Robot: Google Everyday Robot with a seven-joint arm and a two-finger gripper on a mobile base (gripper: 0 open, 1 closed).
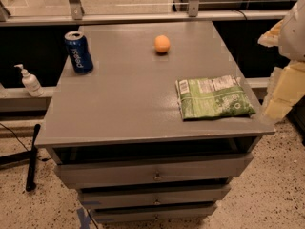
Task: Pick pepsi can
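Observation:
The pepsi can (79, 52) is dark blue with white lettering and a silver top. It stands upright near the back left corner of the grey cabinet top (128, 99). My gripper (282, 92) shows as white and pale-yellow parts at the right edge of the view, beside the cabinet's right side and far from the can. It holds nothing that I can see.
An orange ball (162, 44) lies at the back middle of the top. A green snack bag (214, 98) lies flat near the front right. A white pump bottle (30, 81) stands on a ledge to the left. Drawers (155, 175) are below.

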